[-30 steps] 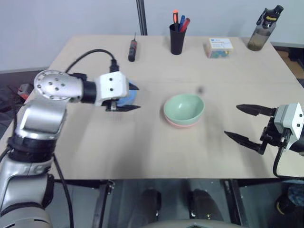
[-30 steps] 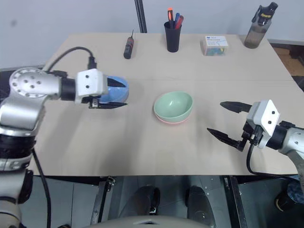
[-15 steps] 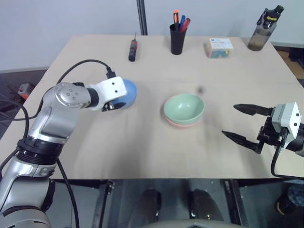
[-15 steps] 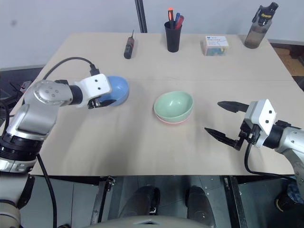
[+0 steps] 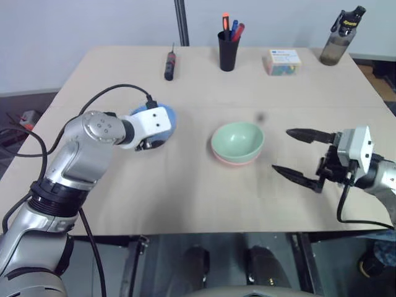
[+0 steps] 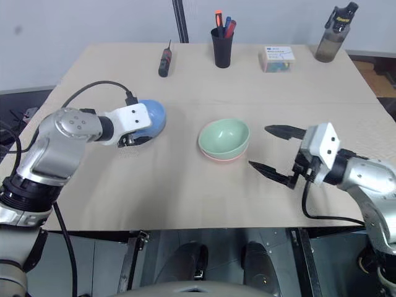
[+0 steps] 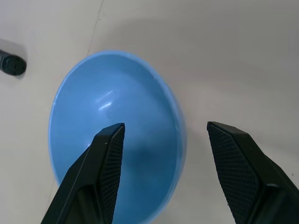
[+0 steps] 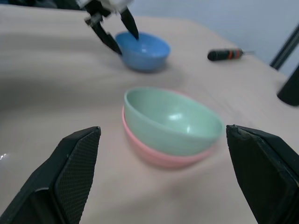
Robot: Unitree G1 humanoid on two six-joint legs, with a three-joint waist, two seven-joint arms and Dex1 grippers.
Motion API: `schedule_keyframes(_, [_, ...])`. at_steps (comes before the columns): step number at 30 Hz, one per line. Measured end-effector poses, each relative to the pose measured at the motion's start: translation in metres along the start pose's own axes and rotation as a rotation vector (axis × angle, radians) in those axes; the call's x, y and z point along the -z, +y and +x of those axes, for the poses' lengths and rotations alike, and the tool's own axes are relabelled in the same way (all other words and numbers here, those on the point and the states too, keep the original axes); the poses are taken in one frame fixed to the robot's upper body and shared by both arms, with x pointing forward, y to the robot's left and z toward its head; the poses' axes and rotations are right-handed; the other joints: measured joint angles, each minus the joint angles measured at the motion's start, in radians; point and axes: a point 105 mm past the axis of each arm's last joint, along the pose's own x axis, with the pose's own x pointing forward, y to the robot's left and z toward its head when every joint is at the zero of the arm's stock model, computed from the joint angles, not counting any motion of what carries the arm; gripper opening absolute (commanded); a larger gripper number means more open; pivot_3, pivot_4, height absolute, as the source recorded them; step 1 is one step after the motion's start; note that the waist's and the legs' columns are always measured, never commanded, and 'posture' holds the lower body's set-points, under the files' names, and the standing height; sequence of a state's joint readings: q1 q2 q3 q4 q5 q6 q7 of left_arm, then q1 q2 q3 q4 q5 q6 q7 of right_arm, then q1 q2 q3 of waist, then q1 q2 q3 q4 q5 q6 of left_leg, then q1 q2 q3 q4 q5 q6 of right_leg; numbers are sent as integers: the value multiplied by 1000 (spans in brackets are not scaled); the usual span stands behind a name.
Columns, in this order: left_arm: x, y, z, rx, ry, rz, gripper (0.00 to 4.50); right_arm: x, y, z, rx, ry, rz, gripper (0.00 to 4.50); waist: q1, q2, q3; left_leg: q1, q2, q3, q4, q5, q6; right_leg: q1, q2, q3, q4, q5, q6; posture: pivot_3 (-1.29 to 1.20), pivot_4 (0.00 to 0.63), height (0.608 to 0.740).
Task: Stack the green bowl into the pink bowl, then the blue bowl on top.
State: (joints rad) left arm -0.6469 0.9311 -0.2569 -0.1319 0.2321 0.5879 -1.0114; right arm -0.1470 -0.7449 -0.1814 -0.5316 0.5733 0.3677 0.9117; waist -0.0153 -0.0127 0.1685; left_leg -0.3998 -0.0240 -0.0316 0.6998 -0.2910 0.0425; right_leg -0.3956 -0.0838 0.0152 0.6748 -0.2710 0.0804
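tilting down, left tool (image 7: 161,135) now straddles the blue bowl (image 7: 117,135) rim.

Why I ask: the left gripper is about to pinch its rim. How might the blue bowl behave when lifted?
The blue bowl looks thin, smooth and glossy, so probably light, stiff and somewhat slippery. The left gripper straddles one wall, so gripped off-centre it may hang tilted. Its rounded base suggests it could rock if nudged.
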Motion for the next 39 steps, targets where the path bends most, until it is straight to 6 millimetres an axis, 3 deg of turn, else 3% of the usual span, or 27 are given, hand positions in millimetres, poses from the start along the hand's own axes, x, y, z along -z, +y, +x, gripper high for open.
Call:
schedule_keyframes(8, [13,-18,2,27,40,-8,2979,1,-7,13,-14,-44,5,4500,5,0,0,-1,0,-1,-1,0,0,0,-1,-1,-2,0,0,0,150,740])
schedule_keyframes(13, [14,-17,2,8,46,4,2979,-1,-11,15,-12,-67,-1,4500,4,0,0,-1,0,-1,-1,0,0,0,-1,-1,-1,0,0,0,150,740])
schedule_keyframes(14, [13,-16,2,-7,46,20,2490,-1,-12,16,-10,-71,-4,4500,4,0,0,-1,0,-1,-1,0,0,0,-1,-1,-1,0,0,0,150,740])
schedule_keyframes(16, [11,-14,4,-23,40,33,1951,0,-13,16,-8,-70,-7,4500,5,0,0,-1,0,-1,-1,0,0,0,-1,-1,-2,0,0,0,150,740])
schedule_keyframes(17, [11,-14,4,-27,40,39,1405,0,-13,16,-7,-70,-9,4500,5,0,0,-1,0,-1,-1,0,0,0,-1,-1,-2,0,0,0,150,740])
schedule_keyframes(21, [8,-12,6,-33,36,58,165,0,-13,16,-5,-67,-12,4500,4,0,0,-1,0,-1,-1,0,0,0,-1,-1,-1,0,0,0,150,740])
schedule_keyframes(28, [6,-9,12,-28,14,59,165,10,-10,12,13,-39,15,4500,5,0,0,-1,0,-1,-1,0,0,0,-1,-1,-2,0,0,0,150,740])
schedule_keyframes(31, [-20,-12,12,30,-124,47,165,14,-8,5,41,-20,22,4500,12,0,0,-2,-1,-1,-1,0,0,0,-1,-2,-2,0,0,0,150,740])
schedule_keyframes(36, [-99,-23,-17,206,-503,244,165,18,-4,-21,118,44,22,4500,18,-1,1,-3,-1,-1,-1,2,-3,-1,-2,-2,-3,0,0,0,150,740])
schedule_keyframes(39, [-110,-28,-20,259,-562,316,165,22,-2,-32,151,73,36,4500,13,0,1,-1,0,0,-1,0,0,0,-1,-1,-3,0,0,0,150,740])
